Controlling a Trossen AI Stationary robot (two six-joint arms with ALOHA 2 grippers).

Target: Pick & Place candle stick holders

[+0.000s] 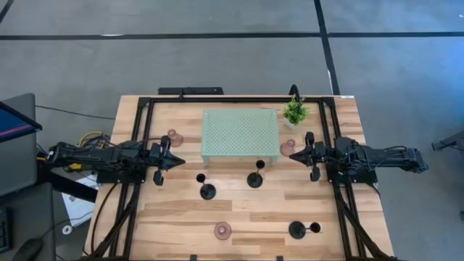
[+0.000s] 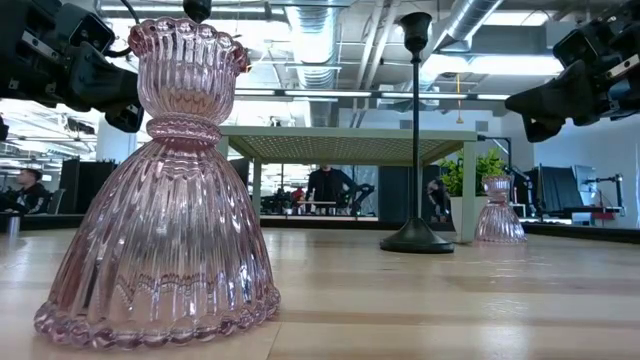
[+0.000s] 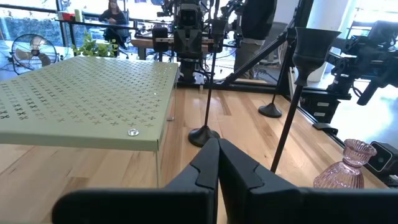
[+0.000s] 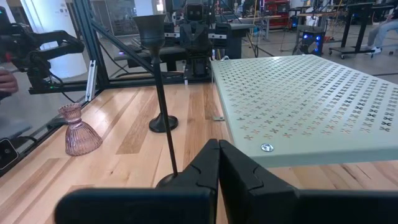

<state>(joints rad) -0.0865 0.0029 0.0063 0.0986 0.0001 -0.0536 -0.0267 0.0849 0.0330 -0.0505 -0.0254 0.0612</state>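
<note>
While both arms hover over the desk (image 1: 239,217), the left pincer (image 1: 178,162) and right pincer (image 1: 293,154) are closed and empty, flanking the tray (image 1: 240,134). Ahead of the left pincer (image 3: 218,163) stand three black holders (image 3: 204,134) and a pink holder (image 3: 346,168); ahead of the right pincer (image 4: 218,163), two black holders and a pink holder.

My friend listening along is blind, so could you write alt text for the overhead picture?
Seen from above, a wooden table holds a pale green perforated tray, black candle holders and pink glass ones, plus a small potted plant. The left gripper and right gripper, both shut and empty, flank the tray.
</note>
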